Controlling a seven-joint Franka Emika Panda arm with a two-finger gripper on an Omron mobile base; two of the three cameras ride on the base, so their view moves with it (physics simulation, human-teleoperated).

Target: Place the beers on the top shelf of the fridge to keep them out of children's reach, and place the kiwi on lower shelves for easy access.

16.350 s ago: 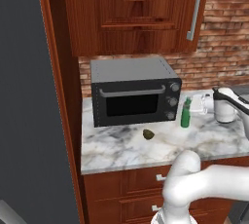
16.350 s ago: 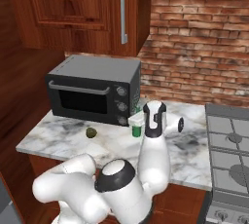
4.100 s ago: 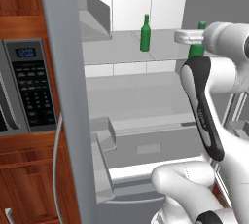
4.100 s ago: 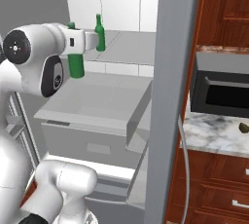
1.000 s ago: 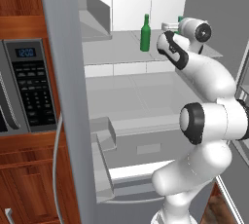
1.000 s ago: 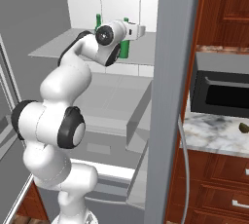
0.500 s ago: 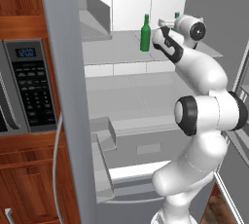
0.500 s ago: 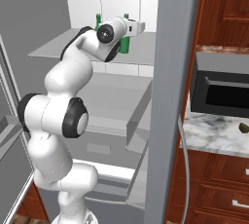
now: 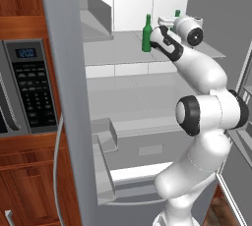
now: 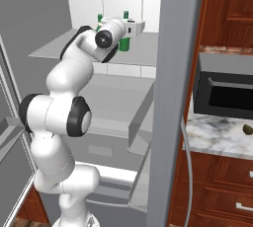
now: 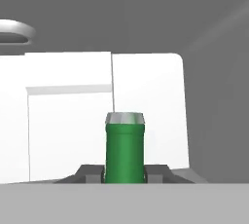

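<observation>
The fridge (image 9: 64, 82) stands open. One beer (image 9: 146, 34) stands free on the top shelf (image 9: 113, 48), and its cap (image 10: 100, 18) peeks out left of my hand. My gripper (image 11: 124, 173) is shut on the neck of the second beer (image 11: 125, 145), with dark fingertips (image 11: 92, 173) at either side. That held bottle (image 10: 125, 38) sits at top-shelf level, right of the free one, with its neck (image 9: 177, 14) showing above my hand. I cannot tell whether its base touches the shelf. The kiwi (image 10: 247, 129) lies on the marble counter. The lower shelves (image 9: 133, 92) are bare.
The fridge's grey door (image 10: 173, 97) stands edge-on between the cavity and the counter. A black oven (image 10: 227, 93) sits on the marble counter (image 10: 217, 137) by the kiwi. White-fronted drawers (image 9: 147, 146) jut out below the shelves. A built-in microwave (image 9: 24, 87) is at the left.
My hand has carried the held beer from in front of the fridge in over the top shelf, beside the free bottle. In the last half second it has barely moved.
</observation>
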